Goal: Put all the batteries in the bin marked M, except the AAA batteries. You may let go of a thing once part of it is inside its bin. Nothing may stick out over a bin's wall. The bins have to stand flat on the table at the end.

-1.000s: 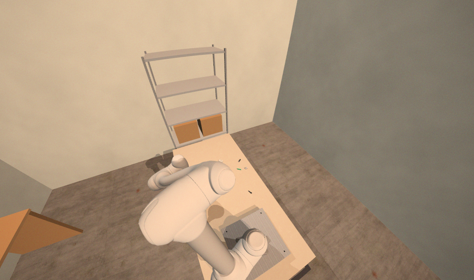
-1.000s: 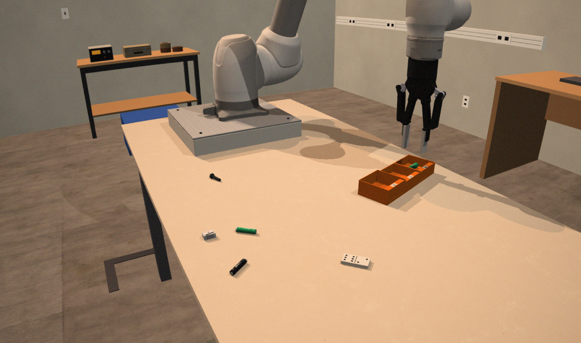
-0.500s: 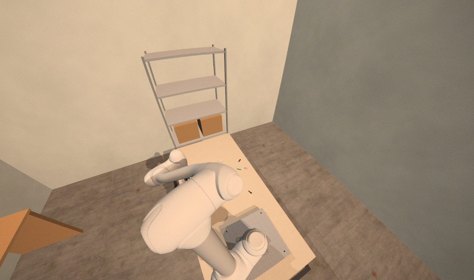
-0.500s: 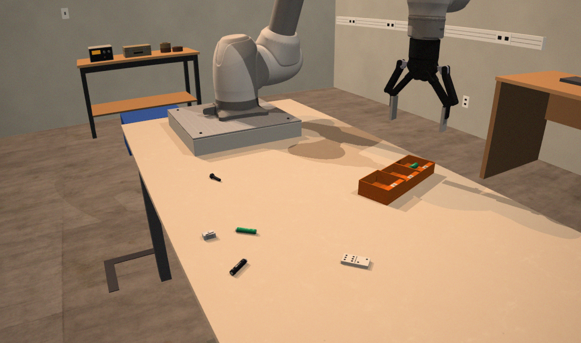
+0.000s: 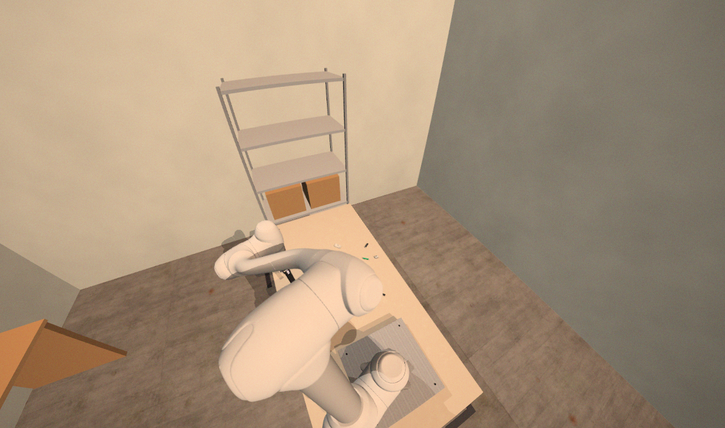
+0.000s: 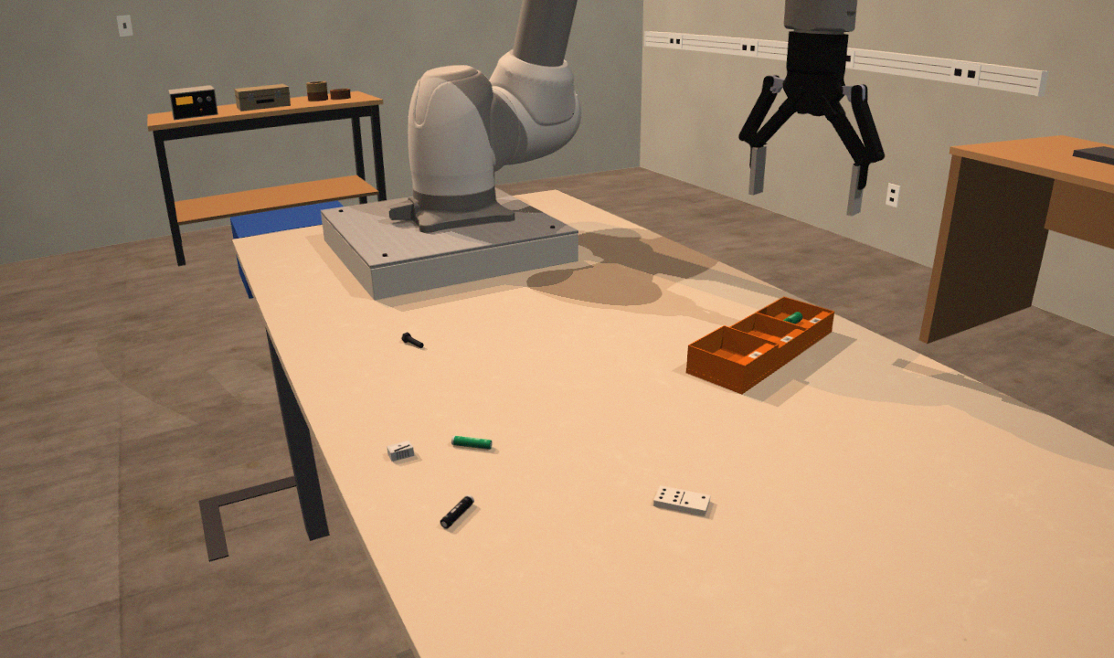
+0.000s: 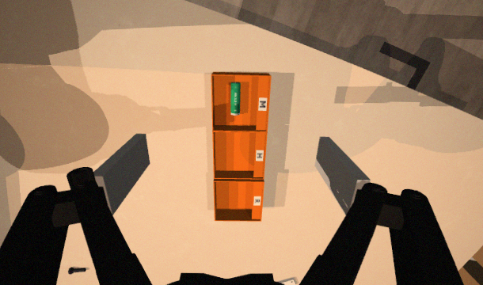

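My gripper (image 6: 804, 178) is wide open and empty, high above the orange three-bin tray (image 6: 759, 342). In the wrist view the tray (image 7: 239, 146) shows its bins marked M, H and R, between my fingers. A green battery (image 7: 235, 98) lies inside bin M (image 7: 240, 101); it also shows in the exterior view (image 6: 792, 317). Another green battery (image 6: 471, 442) and a black battery (image 6: 455, 512) lie on the table near its left edge.
A small black screw-like part (image 6: 411, 339), a small grey ribbed block (image 6: 400, 451) and a white domino (image 6: 681, 499) lie on the table. The robot base plate (image 6: 450, 245) stands at the table's far end. A desk (image 6: 1043, 220) stands to the right.
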